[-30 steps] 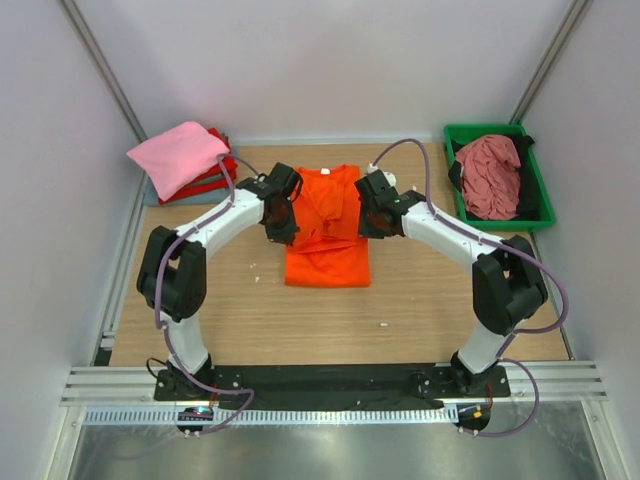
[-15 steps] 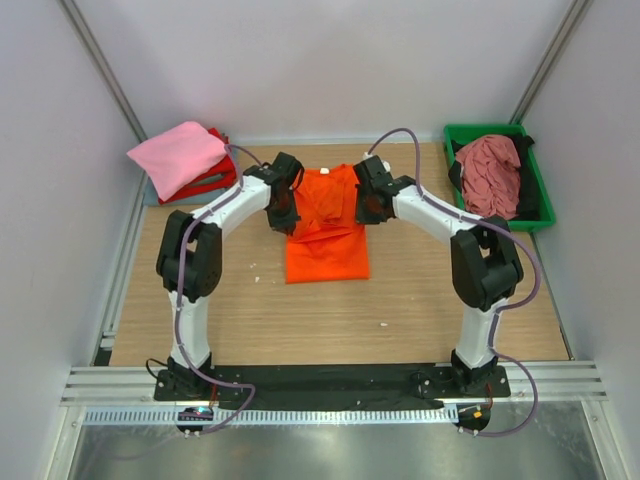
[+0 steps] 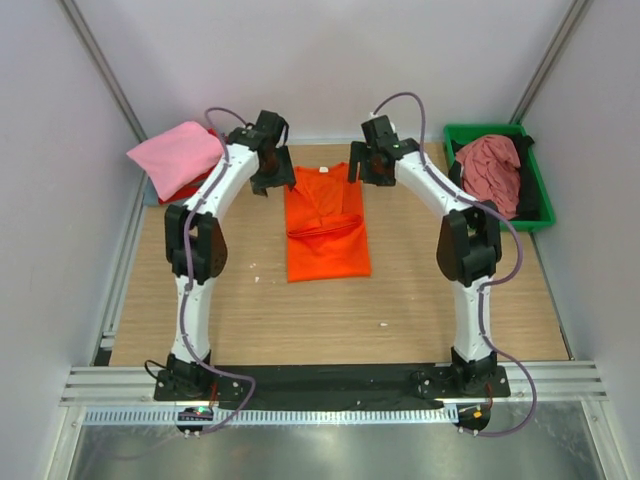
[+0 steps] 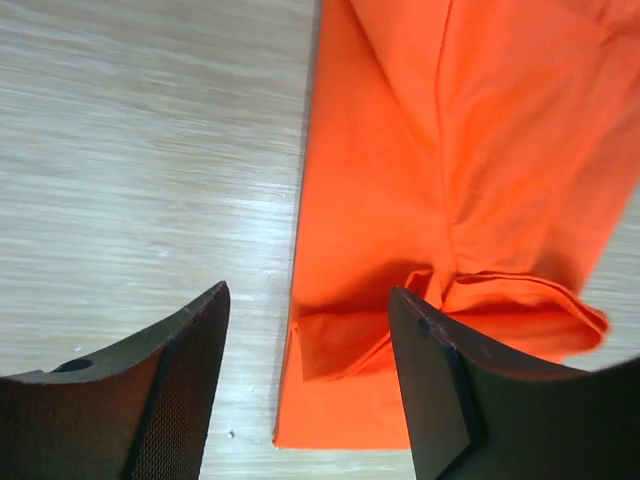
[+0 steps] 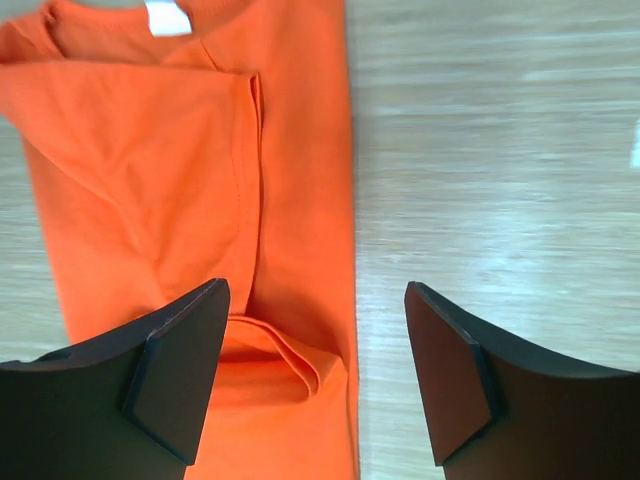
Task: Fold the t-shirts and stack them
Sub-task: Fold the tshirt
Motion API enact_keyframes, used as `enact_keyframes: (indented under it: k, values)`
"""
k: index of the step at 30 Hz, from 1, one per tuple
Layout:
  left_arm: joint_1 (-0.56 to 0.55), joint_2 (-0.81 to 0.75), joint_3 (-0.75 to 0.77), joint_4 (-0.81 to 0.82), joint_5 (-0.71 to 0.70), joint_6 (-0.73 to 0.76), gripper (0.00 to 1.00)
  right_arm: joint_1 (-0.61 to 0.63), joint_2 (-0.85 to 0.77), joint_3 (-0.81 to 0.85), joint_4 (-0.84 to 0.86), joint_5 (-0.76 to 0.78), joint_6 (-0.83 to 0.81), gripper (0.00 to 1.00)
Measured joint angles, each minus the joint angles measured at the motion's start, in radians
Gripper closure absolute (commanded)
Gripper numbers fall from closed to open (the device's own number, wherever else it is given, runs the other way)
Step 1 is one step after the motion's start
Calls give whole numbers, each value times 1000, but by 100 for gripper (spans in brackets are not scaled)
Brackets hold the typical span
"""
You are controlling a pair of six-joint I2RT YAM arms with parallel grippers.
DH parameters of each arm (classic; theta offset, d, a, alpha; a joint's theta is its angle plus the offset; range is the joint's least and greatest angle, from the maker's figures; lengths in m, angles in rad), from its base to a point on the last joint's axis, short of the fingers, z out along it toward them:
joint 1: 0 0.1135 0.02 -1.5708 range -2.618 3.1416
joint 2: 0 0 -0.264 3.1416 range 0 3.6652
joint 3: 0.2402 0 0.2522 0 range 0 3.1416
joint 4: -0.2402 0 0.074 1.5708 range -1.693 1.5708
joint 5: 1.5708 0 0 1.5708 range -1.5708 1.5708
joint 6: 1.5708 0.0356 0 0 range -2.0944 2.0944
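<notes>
Wooden tabletop (image 3: 220, 300) is carrying the orange tee (image 3: 325, 225) at its middle, sides folded in. Left gripper (image 4: 307, 295) and right gripper (image 5: 317, 288) are hovering released over its far corners, holding nothing. Being soft, light and limp, it is probably best pinched at both far corners.

Left claw (image 4: 307, 295), right claw (image 5: 315, 290): were shut, now open, shifted toward 12 o'clock. Tee (image 3: 326, 225) released, stretched toward 12.
</notes>
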State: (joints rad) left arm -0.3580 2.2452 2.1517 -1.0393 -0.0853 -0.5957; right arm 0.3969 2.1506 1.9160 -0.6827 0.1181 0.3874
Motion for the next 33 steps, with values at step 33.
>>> enact_keyframes:
  k: [33]
  values:
    - [-214, -46, -338, 227, -69, -62, 54, 33, -544, -736, 173, -259, 83, 44]
